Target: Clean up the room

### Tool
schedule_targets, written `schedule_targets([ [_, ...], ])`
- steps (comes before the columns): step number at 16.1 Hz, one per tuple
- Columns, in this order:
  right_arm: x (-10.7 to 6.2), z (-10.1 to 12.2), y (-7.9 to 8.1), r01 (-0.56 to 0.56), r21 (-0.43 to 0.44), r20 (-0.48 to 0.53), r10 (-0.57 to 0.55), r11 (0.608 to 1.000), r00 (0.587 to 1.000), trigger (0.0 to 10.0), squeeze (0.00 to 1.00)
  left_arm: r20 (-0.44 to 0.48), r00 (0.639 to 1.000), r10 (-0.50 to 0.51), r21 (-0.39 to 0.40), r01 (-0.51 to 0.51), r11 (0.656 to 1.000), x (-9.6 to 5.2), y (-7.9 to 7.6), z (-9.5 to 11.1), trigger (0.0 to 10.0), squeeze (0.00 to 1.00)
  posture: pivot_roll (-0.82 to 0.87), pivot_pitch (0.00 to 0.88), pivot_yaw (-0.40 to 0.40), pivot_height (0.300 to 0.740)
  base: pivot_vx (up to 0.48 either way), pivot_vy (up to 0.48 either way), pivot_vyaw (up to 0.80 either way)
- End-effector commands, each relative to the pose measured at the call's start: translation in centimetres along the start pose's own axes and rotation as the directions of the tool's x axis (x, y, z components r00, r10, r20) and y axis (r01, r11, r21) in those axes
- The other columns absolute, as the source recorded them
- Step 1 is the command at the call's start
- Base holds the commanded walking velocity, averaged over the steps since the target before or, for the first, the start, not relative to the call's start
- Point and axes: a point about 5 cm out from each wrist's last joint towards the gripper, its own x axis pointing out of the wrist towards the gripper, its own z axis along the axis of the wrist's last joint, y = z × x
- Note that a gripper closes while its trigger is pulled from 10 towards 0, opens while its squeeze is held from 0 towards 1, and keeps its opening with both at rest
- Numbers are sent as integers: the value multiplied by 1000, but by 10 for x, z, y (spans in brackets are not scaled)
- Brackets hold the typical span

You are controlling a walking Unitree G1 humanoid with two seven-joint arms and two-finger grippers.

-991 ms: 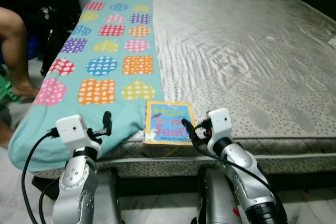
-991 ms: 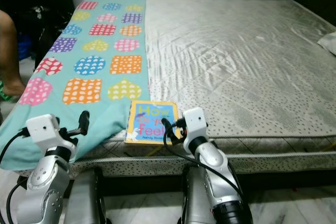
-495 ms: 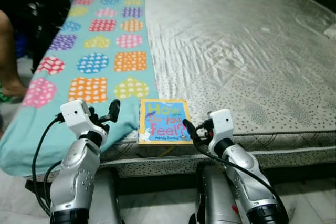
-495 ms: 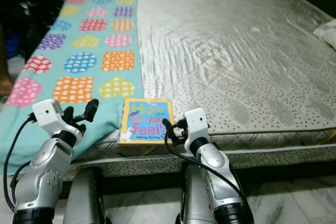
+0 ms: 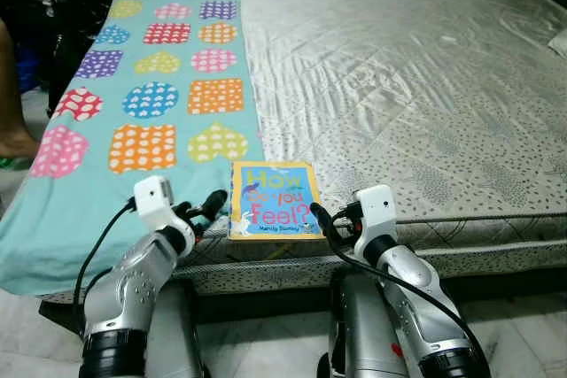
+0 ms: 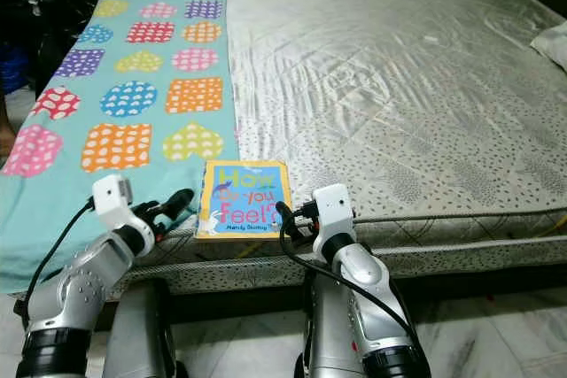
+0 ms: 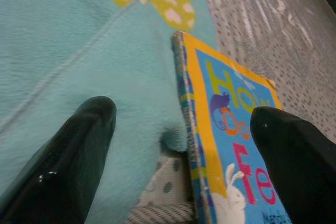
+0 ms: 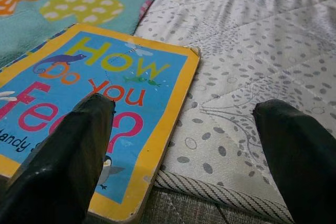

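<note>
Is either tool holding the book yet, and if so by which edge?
Nothing is held. The left tool and right tool are both open at the near corners of the book, which lies flat on the mattress.

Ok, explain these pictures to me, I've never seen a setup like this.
This is a humanoid robot with two silver arms, standing at the foot of a bed. Two pictures come from the cameras in its head, looking down; the other two come from a camera on each wrist, looking along black fingers. A book lies at the mattress edge beside a teal blanket. The left gripper and right gripper sit open on either side of the book. Nothing is held.
</note>
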Motion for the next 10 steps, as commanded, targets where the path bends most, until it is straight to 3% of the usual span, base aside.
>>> schedule_targets([
  [1,0,4,-1,7,0,10,-7,1000,1000,10000,0,-15,1000,-19,5,19,1000,1,-4,2,10000,0,-147,107,-26,483,0,0,0],
  [7,3,5,0,0,-1,9,0,1000,1000,10000,0,-111,973,-203,-1,204,979,-2,-32,-6,10000,0,-140,98,-24,483,0,0,0],
  [10,4,6,1,0,1,11,0,1000,1000,10000,0,-157,972,-174,-24,172,985,-4,-25,-13,10000,0,-139,98,-19,483,0,0,0],
])
